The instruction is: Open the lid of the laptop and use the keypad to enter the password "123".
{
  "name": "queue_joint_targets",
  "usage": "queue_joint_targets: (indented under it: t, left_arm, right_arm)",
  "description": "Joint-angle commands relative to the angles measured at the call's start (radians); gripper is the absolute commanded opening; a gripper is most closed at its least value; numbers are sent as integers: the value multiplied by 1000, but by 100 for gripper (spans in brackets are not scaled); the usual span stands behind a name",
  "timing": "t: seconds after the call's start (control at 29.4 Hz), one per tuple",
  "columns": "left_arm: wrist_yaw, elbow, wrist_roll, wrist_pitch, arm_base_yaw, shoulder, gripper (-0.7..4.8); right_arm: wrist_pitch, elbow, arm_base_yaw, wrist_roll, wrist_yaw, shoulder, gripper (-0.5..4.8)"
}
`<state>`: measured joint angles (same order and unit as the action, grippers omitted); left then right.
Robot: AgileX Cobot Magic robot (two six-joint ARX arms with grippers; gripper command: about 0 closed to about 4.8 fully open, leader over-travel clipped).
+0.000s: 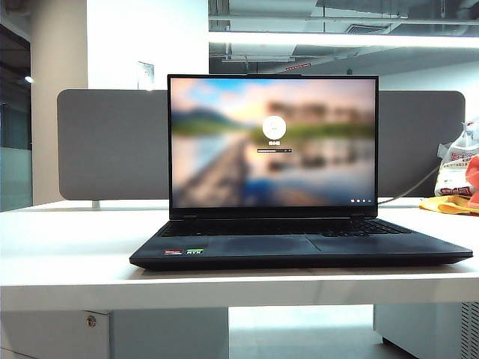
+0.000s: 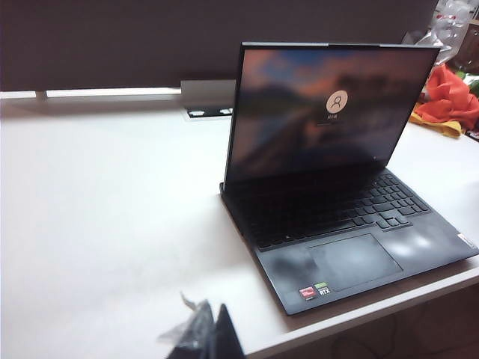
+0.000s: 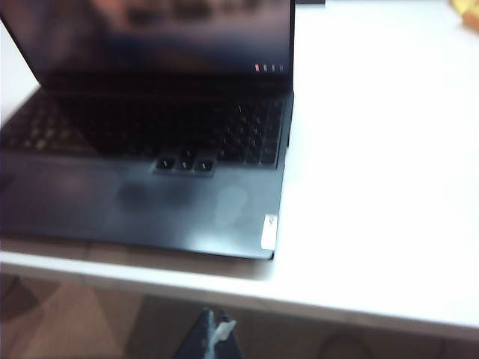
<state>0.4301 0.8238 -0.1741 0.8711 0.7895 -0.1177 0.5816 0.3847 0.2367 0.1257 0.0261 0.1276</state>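
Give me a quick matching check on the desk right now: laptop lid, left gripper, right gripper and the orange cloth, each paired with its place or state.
Things:
1. lid
2. left gripper
3. right gripper
4. orange cloth

Places or states:
A. shut, in front of the table's front edge, off the laptop's keypad corner
B. raised upright, login screen lit
C. lying on the table beside the laptop's keypad side
D. high over the bare table, off the sticker corner

Pairs: 1-B, 2-D, 3-A, 4-C
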Motion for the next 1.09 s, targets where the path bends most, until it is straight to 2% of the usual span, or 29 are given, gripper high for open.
queue_joint_targets:
  t: [0.03, 0.24, 1.02, 1.09]
  left_arm:
    - [-8, 1, -2, -27, -2, -3, -6]
    - [-4, 1, 2, -19, -2, -3, -6]
    - [-4, 1, 2, -19, -3, -2, -5]
    - [-3, 1, 24, -23, -19, -2, -5]
  right_arm:
    - [-119, 4, -1, 2, 2, -63, -9]
    - [-184, 4, -2, 2, -6, -124, -8]
    - [-141, -21, -2, 2, -2, -124, -9]
    - [-141, -21, -2, 2, -2, -124, -9]
